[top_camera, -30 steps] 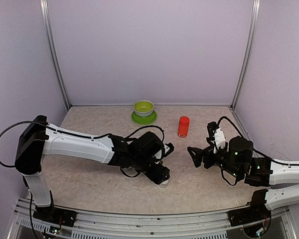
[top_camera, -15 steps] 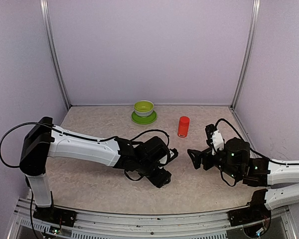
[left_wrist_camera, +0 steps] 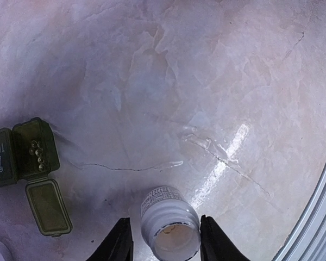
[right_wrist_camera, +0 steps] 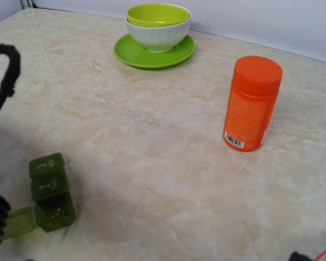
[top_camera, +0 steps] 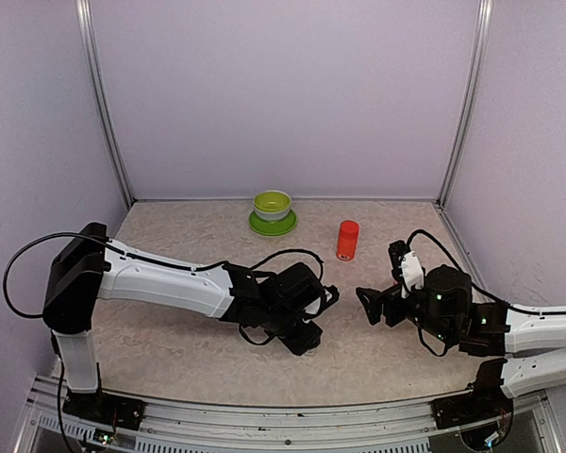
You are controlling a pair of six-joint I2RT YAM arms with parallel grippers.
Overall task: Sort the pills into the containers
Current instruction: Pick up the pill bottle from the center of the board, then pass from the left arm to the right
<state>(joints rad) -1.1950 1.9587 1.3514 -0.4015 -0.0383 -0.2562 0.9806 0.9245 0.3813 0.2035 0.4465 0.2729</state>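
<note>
While the left gripper [left_wrist_camera: 167,242] is closing around an open white bottle [left_wrist_camera: 170,225], the containers [right_wrist_camera: 49,193] lie well left of the orange bottle [right_wrist_camera: 251,103], nearer the arms.

This dark green strip has three square compartments. Two are lidded and the end one is open, with its lid [left_wrist_camera: 48,207] flapped out and small yellowish pills [left_wrist_camera: 37,156] inside. The fingers of the right gripper [top_camera: 370,302] stand apart, but how wide, I cannot tell. Beyond the orange bottle, to its left, a lime bowl [right_wrist_camera: 157,22] sits on a saucer [right_wrist_camera: 130,54]. The tabletop [right_wrist_camera: 152,136] is glossy pale marble and the walls [top_camera: 283,94] are lilac.
</note>
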